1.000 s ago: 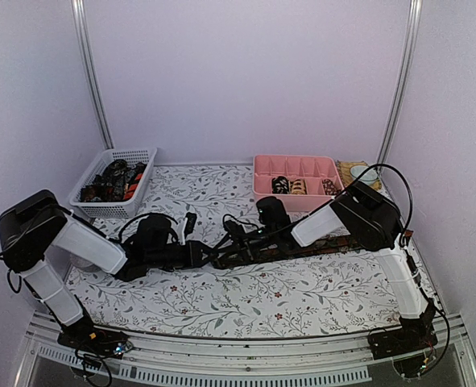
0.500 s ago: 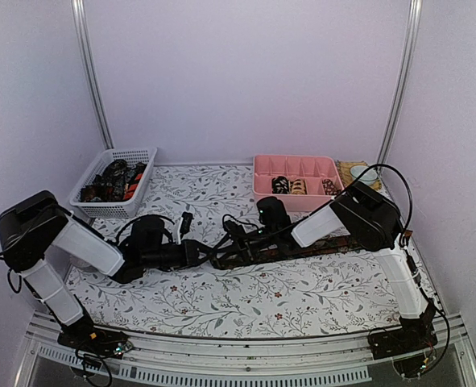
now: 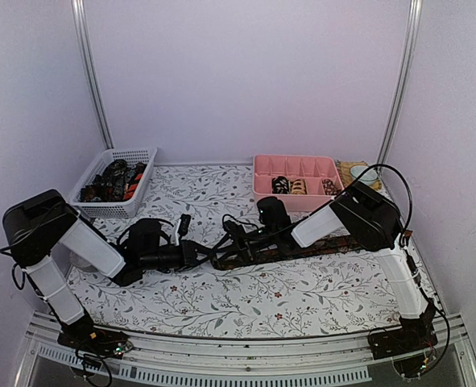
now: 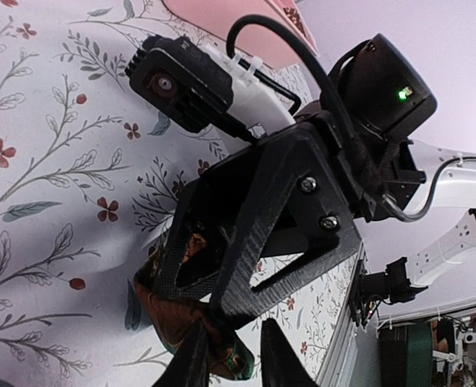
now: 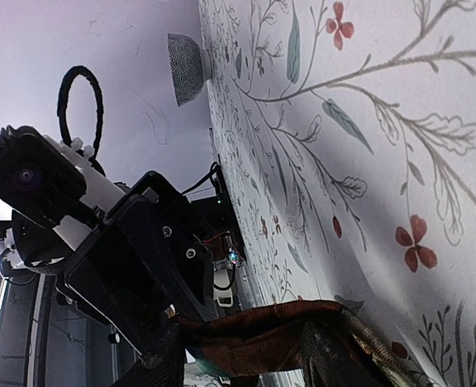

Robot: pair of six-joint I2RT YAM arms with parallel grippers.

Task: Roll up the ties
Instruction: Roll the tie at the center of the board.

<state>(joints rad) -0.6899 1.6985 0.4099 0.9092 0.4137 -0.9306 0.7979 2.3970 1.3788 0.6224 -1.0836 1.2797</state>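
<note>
A dark brown patterned tie lies stretched across the table toward the right. My right gripper is half open at its left end; brown fabric spans between the right fingers. My left gripper meets it from the left with jaws slightly apart. In the left wrist view the tie's folded end, with green lining, lies against one of my left fingers, just under the right gripper. Several coiled ties sit in the pink tray. More ties fill the basket.
The white mesh basket stands at the back left and the pink compartment tray at the back right. A small round container sits to the right of the tray. The floral cloth covers the table to the front rail.
My left gripper has turned a little. The right arm and the tie have stayed in place.
</note>
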